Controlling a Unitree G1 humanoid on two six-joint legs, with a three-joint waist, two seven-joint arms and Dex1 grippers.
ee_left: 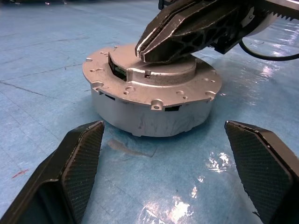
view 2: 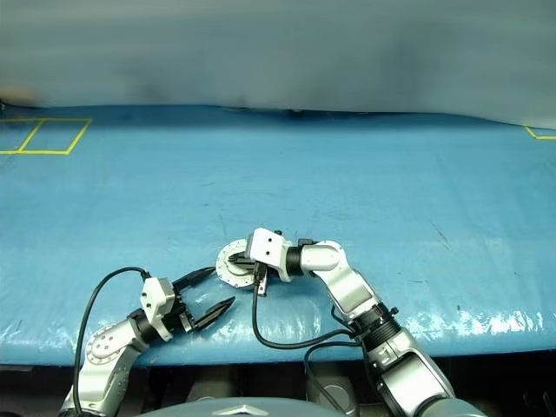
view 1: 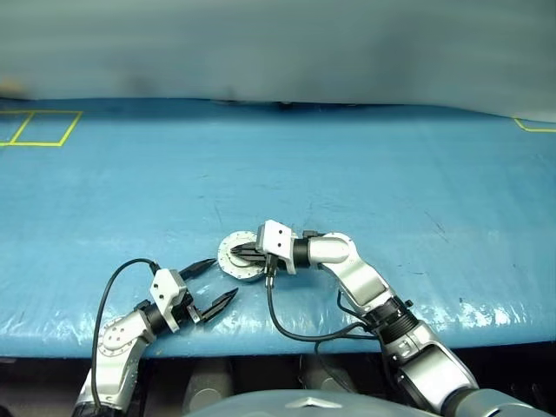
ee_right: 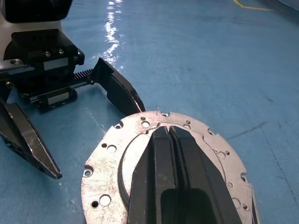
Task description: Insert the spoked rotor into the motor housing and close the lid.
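Head views: on a blue table (view 1: pixel 365 165), a closed round motor housing (view 1: pixel 233 257) is seen, its lid (ee_left: pixel 154 72) on top. The right gripper (view 1: pixel 245 254), fingers pressed together, rests on the lid from three o'clock, seemingly to seat it.

Wrist views: the left gripper (ee_left: pixel 173 172), spread wide, waits just beside the housing at seven o'clock.

This looks like a robotics lab or test workshop: a broad tabletop (view 1: pixel 365 165) wrapped in glossy blue sheeting, yellow tape squares (view 1: pixel 39 128) marked near its far left corner, and a plain grey wall (view 1: pixel 278 43) behind.
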